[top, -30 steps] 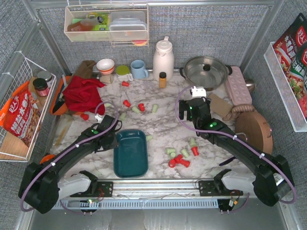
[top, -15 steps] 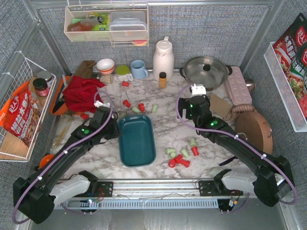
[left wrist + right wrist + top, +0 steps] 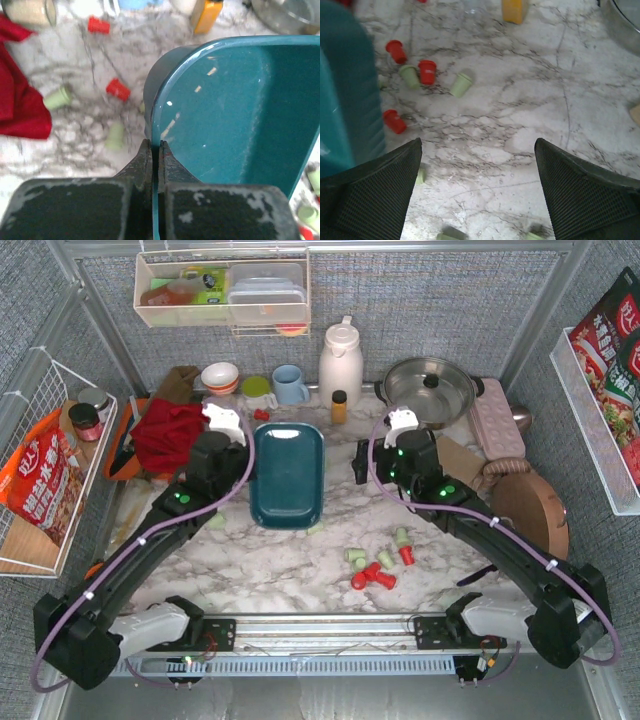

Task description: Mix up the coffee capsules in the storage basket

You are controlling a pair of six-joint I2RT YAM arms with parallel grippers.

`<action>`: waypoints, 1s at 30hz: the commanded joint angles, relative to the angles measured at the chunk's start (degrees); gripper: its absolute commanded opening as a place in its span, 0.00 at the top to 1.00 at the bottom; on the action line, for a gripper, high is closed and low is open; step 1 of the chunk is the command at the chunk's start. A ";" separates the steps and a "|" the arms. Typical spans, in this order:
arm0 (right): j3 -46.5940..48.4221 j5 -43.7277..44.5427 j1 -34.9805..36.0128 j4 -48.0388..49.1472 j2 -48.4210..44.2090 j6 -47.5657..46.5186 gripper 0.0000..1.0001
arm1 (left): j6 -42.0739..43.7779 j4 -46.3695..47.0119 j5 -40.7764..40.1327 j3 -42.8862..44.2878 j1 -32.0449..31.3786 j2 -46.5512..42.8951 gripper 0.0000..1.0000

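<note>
The dark teal storage basket (image 3: 288, 475) is empty and hangs tilted above the table's middle back. My left gripper (image 3: 243, 455) is shut on its left rim; in the left wrist view the jaws (image 3: 156, 150) pinch the thin rim of the basket (image 3: 235, 115). My right gripper (image 3: 360, 464) is open and empty just right of the basket, over bare marble (image 3: 477, 165); the basket's side (image 3: 345, 100) fills that view's left. Red and pale green coffee capsules (image 3: 375, 565) lie in a cluster at the front right. Others (image 3: 426, 71) (image 3: 118, 89) lie under and beside the basket.
A small amber bottle (image 3: 339, 406), white jug (image 3: 340, 360), blue mug (image 3: 290, 385) and lidded pot (image 3: 430, 390) line the back. A red cloth (image 3: 170, 435) lies at the left, a round wooden board (image 3: 530, 510) at the right, a white wire basket (image 3: 40, 470) on the left wall.
My left gripper has carried the basket from the table's near front up and toward the back. My right gripper has shifted slightly back and left, staying open.
</note>
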 commanded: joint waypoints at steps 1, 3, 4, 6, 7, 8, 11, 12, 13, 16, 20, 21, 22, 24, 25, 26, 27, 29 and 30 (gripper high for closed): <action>1.56 -4.39 0.23 3.25 -0.44 -0.56 0.02 | 5.53 15.17 -1.63 1.44 0.08 3.72 1.00; 0.81 -5.70 0.40 5.51 -1.61 -0.99 0.03 | 5.91 17.70 -0.46 2.16 0.10 5.68 1.00; 0.29 -6.14 0.64 6.80 -1.97 -1.19 0.04 | 5.99 18.52 0.46 2.48 0.08 6.70 1.00; -1.18 -6.83 1.30 9.88 -3.09 -1.83 0.06 | 5.14 19.94 2.83 2.98 0.10 8.78 1.00; -1.90 -7.32 1.79 11.25 -3.38 -2.30 0.07 | 4.30 20.42 3.70 3.04 0.13 9.57 1.00; -2.37 -7.80 2.38 12.45 -3.60 -2.80 0.08 | 3.45 21.09 5.65 2.98 0.14 10.03 1.00; -3.23 -7.92 5.01 15.21 -3.99 -5.17 0.11 | 1.15 24.37 9.36 1.40 0.09 10.41 1.00; -3.27 -7.90 5.55 15.80 -4.00 -6.01 0.11 | 0.69 24.78 9.70 0.79 0.10 10.18 1.00; -3.32 -7.90 6.54 16.52 -4.00 -6.70 0.11 | 0.45 25.61 9.59 0.29 0.09 9.89 1.00; -3.41 -7.77 8.36 19.34 -3.79 -7.55 0.12 | -0.53 26.11 7.44 -1.24 0.12 7.98 1.00; -4.16 -5.47 11.64 24.93 -2.06 -9.18 0.15 | -2.64 29.41 6.65 -5.64 0.07 4.28 1.00; -4.21 -4.42 12.64 25.94 -1.25 -9.75 0.16 | -3.13 29.87 6.46 -6.10 0.13 3.66 1.00; -4.35 -3.55 13.49 26.95 -0.44 -10.18 0.16 | -3.35 29.93 6.36 -6.16 0.09 3.24 1.00; -5.08 -2.25 14.90 29.78 1.05 -10.37 0.20 | -3.63 29.45 6.20 -5.90 0.13 2.90 1.00; -5.63 -1.58 15.52 31.37 1.76 -10.27 0.21 | -4.07 29.15 6.16 -5.80 0.10 2.81 1.00; -5.98 -0.87 16.07 32.59 2.41 -10.22 0.22 | -4.42 29.11 6.22 -5.84 0.10 2.76 1.00; -6.18 -0.35 16.41 33.24 3.02 -10.13 0.23 | -4.87 29.14 6.39 -5.90 0.08 2.67 1.00; -6.30 1.08 16.98 33.93 4.19 -10.24 0.26 | -5.52 29.34 6.88 -6.07 0.12 2.56 1.00; -6.38 2.16 17.20 33.98 4.64 -10.28 0.28 | -5.80 29.43 7.12 -6.18 0.10 2.54 1.00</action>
